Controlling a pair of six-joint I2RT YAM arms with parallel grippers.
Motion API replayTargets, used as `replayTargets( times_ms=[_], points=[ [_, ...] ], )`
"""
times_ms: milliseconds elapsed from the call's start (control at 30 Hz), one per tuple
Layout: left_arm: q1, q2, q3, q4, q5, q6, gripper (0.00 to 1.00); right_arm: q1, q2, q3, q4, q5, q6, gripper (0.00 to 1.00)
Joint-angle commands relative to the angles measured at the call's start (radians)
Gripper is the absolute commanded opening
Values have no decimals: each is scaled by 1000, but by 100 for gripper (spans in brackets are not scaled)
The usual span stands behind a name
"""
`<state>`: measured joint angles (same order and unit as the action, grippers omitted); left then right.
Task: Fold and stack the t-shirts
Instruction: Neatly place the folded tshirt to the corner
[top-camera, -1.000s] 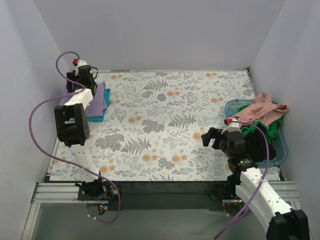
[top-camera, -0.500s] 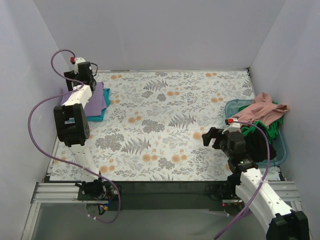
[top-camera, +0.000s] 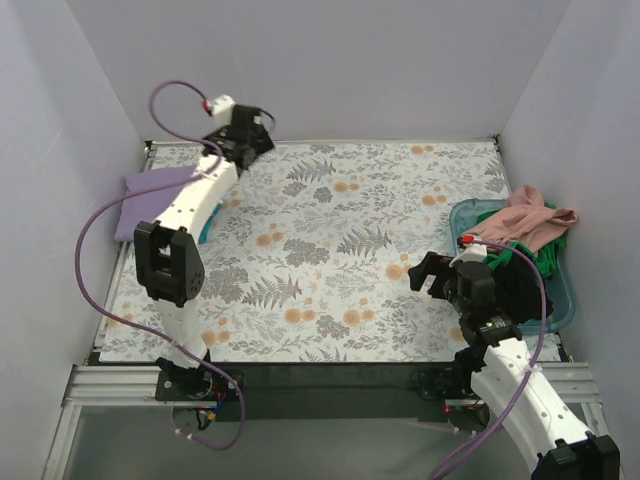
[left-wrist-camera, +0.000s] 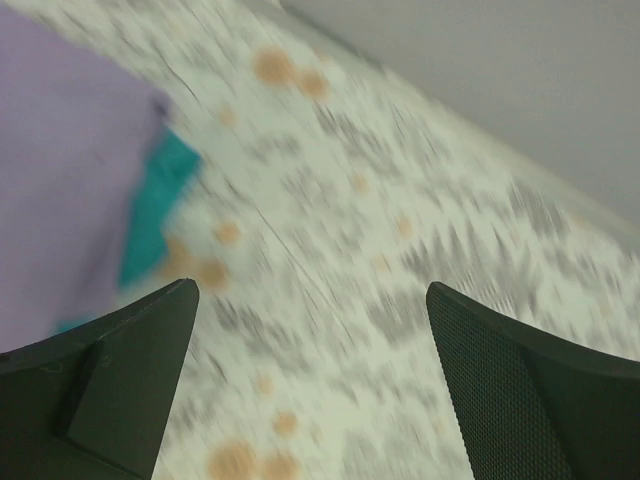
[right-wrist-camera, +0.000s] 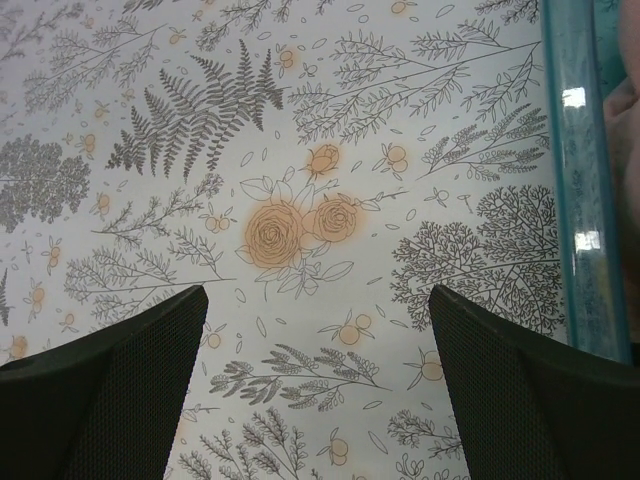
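T-shirts in two colours look finished: the lavender-purple tee lies folded on the teal tee at the upper left of the overhead view, on the floral cloth. The salmon-pink tee, green tee and black tee lie crumpled in the blue tub at right, waiting. The left gripper hangs wide open and empty beside the stack. The right gripper, equally spread and empty, hovers just left of the tub.
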<state>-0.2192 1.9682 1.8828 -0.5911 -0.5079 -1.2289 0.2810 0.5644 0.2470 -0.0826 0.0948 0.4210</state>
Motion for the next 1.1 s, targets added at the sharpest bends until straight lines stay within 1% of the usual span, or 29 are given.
replayTargets(
  times_ms=[0,33,67,100,133,167,200,233,267,300,367,433,533,667,800,933,1067],
  points=[
    [-241,-211,-183,-188,-144,-214,98,-6,-37,48,-68,-21,32,98],
    [-276,-251,-238,-194,-150,-303,98,-5,-41,52,-94,-42,38,98],
    [-329,-291,-313,-197,-123,-348,98,-6,-44,57,-106,-47,44,98],
    [-356,-339,-441,-185,-80,-374,98,-5,-43,57,-117,-53,51,99],
    [-385,-412,-520,-162,-51,-379,98,-6,-40,64,-134,-64,55,98],
    [-441,-451,-586,-148,-40,-411,98,-5,-32,67,-158,-67,53,98],
    [-478,-478,-699,-144,-49,-432,98,-3,-28,69,-169,-67,56,98],
    [-503,-530,-747,-147,-56,-449,98,-3,-23,71,-180,-64,58,98],
    [-537,-554,-786,-159,-55,-507,98,-5,-15,72,-187,-63,68,98],
    [-548,-575,-866,-185,-54,-535,98,-3,-9,72,-190,-67,74,98],
    [-551,-642,-942,-191,-34,-570,98,-3,5,71,-189,-75,84,98],
    [-551,-681,-1013,-180,-24,-567,98,-3,14,67,-195,-78,94,98],
    [-551,-758,-1057,-210,-60,-595,98,-5,25,69,-203,-79,105,98],
    [-551,-862,-1116,-162,-21,-563,98,-3,17,67,-204,-78,114,99],
    [-551,-951,-1142,-180,-47,-572,98,-3,-6,57,-204,-82,114,98],
    [-549,-976,-1154,-188,-47,-578,98,-5,-31,54,-204,-87,117,99],
    [-551,-951,-1143,-205,-63,-578,98,-3,-43,57,-204,-78,113,98]
  ],
)
